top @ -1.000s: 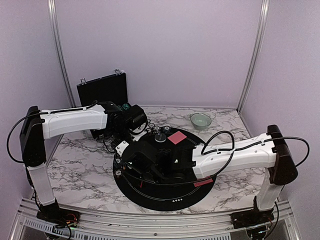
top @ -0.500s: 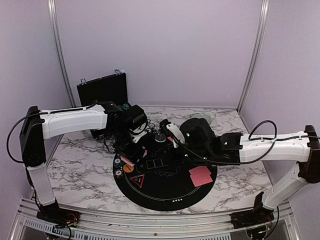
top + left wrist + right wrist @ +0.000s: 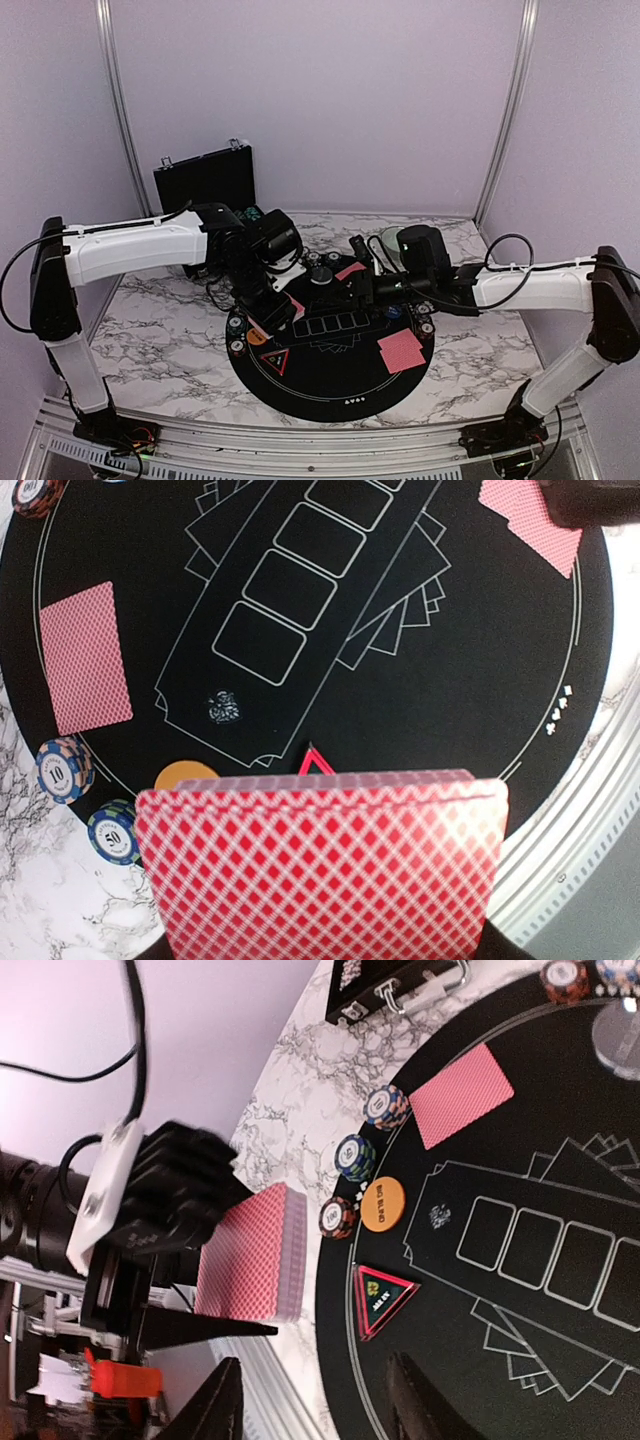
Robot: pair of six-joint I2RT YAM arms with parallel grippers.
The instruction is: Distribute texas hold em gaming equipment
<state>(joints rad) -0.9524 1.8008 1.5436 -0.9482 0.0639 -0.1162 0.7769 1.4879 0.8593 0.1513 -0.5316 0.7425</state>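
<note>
Black round mat [image 3: 330, 385] on marble table [image 3: 160, 300]; all places below taken from the mat.

Red-backed deck [image 3: 320, 865] clamped in left gripper [image 3: 270, 312], over near-left rim. Long axis across the fingers, patterned back toward the wrist camera, tilted.

Right gripper [image 3: 313, 1360] above far-right part of mat. Fingers spread, nothing between them.

Cards lying face down, three spots:
- left card [image 3: 462, 1095] just inside left rim, long side along the rim
- far card [image 3: 350, 270] at far rim, close under right gripper
- near-right cards [image 3: 401, 350] just inside near-right rim, seemingly two overlapped

Chip stacks, at least eight counted:
- left chips [image 3: 355, 1155], three, on left rim
- right chips [image 3: 418, 317], two, on right rim
- far chips [image 3: 322, 262], three, at far rim

One orange disc [image 3: 382, 1205] touching the inner side of left chips. One red triangle marker [image 3: 383, 1300] nearward of it.

Open room: five printed boxes at mat centre uncovered; bare marble off near-left and right rims.

Black case [image 3: 205, 178] upright, well beyond far-left rim. Green bowl [image 3: 392, 238] beyond far-right rim, partly hidden.
</note>
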